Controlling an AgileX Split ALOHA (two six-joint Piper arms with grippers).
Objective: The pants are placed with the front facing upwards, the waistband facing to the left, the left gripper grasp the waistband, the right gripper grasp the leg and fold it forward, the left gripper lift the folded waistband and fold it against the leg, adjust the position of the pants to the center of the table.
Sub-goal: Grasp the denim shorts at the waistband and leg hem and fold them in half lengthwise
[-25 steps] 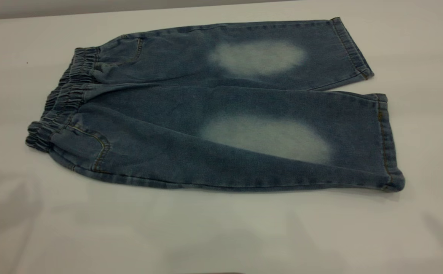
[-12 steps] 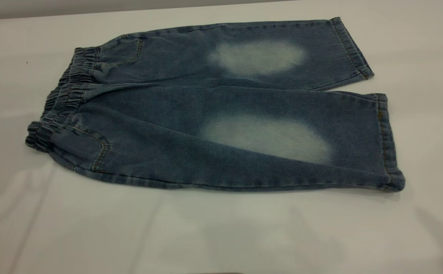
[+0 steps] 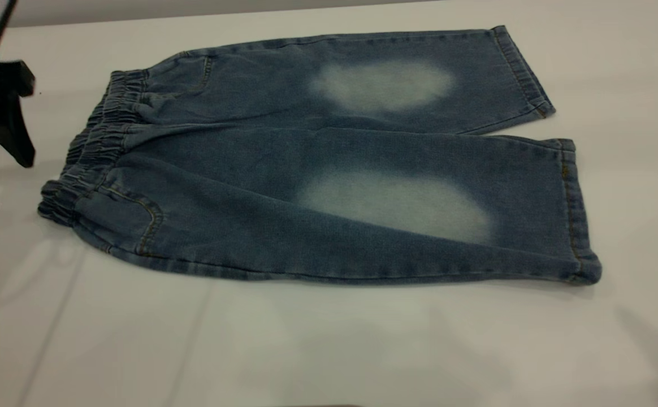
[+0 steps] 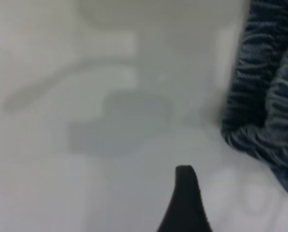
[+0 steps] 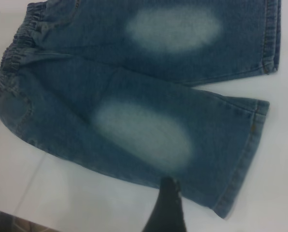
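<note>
- Your left gripper point(image 3: 2, 121) hung at the far left edge of the exterior view, just beside the gathered elastic waistband point(image 3: 94, 144) but apart from it; only one black finger point(image 3: 9, 135) showed whole, so whether the fingers stood wide or narrow could not be told.
- In the left wrist view a single dark fingertip point(image 4: 185, 193) rose over bare table, with the ruched waistband point(image 4: 265, 106) close by and partly cut off at the frame edge.
- Your right gripper was out of the exterior view altogether; its wrist view gave you just one dark, blurred fingertip point(image 5: 167, 205) above the near leg hem point(image 5: 245, 159), touching nothing that could be made out, and its finger spacing could not be judged.
- The blue denim pants with pale faded knee patches point(image 3: 329, 158) lay flat and unfolded on the white table point(image 3: 329, 345), front up, waistband to the left, both legs side by side pointing right.
</note>
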